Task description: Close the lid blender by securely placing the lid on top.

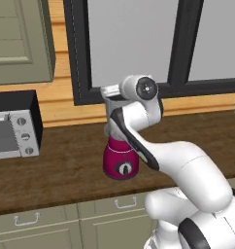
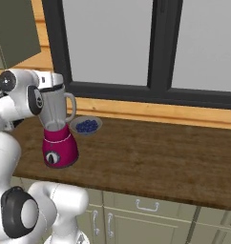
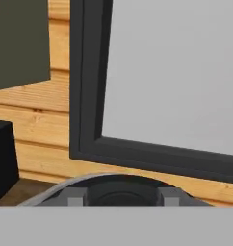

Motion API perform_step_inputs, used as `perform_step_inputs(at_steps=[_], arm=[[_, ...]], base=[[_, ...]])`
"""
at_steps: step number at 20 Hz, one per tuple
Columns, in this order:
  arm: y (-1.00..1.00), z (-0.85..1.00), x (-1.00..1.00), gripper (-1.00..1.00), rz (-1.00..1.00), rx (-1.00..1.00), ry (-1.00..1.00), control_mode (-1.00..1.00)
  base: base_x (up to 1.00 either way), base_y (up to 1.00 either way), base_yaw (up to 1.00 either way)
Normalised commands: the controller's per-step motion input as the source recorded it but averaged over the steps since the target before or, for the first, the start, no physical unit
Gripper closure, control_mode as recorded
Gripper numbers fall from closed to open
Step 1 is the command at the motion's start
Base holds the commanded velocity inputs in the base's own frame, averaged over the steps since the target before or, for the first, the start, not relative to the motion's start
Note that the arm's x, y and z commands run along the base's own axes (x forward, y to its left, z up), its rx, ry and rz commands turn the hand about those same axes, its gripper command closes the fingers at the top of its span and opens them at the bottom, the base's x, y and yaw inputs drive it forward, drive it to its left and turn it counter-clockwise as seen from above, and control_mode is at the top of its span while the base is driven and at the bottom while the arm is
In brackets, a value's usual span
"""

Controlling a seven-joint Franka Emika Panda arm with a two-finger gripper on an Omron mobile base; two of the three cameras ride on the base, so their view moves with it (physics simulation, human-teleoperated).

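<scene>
Lid (image 3: 121, 190) sits at bottom of hand view, dark round shape between two grey finger tips (image 3: 76, 197), against jar rim. Hand (image 2: 50, 88) at top of blender (image 2: 57, 133) jar; can't tell how wide it is open (arm in way). Blender stands on brown bench (image 2: 160, 162), pink base, black dial. Grey bowl (image 2: 86, 125) of blue berries just behind. Toaster oven (image 1: 15, 127) far left.
</scene>
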Motion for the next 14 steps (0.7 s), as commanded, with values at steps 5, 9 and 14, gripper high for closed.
perform_step_inputs(at_steps=[5,9,14], arm=[[0.00,0.00,0.04,1.00,0.00,0.04,-0.11,-1.00],[0.00,0.01,0.01,1.00,0.00,0.07,-0.13,-1.00],[0.00,-0.11,0.00,1.00,0.00,0.08,-0.14,-1.00]], base=[[0.00,0.00,0.00],[0.00,0.00,0.00],[0.00,0.00,0.00]])
